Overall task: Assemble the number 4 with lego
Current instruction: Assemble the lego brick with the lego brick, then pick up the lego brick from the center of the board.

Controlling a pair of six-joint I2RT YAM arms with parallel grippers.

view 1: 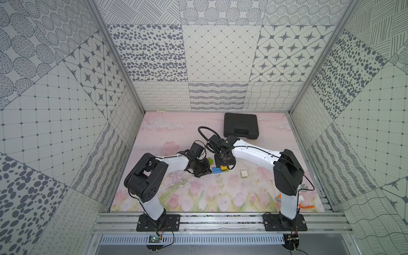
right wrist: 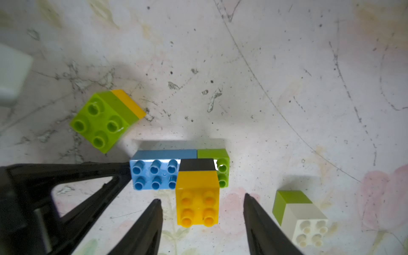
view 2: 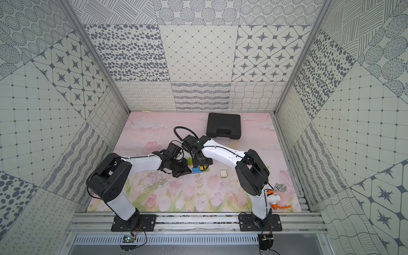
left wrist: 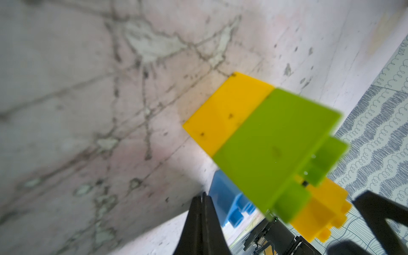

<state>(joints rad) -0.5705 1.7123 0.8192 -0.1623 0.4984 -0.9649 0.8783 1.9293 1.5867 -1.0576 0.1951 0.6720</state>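
Both top views are bright and even, lit softly from overhead. The arms (view 1: pixel 172 163) throw only faint, diffuse shadows on the tabletop (view 1: pixel 176 132). The wide lens splays the walls (view 1: pixel 55 110) outward towards the edges, and fine detail is slightly soft. The left wrist view is badly blurred: the green brick (left wrist: pixel 276 150) close to the lens has smeared edges. The right wrist view is sharp at centre, with white glare on the blue brick (right wrist: pixel 154 174) and a shadow strip beside it. The right tool (right wrist: pixel 201 197) and the picture's edges go soft.
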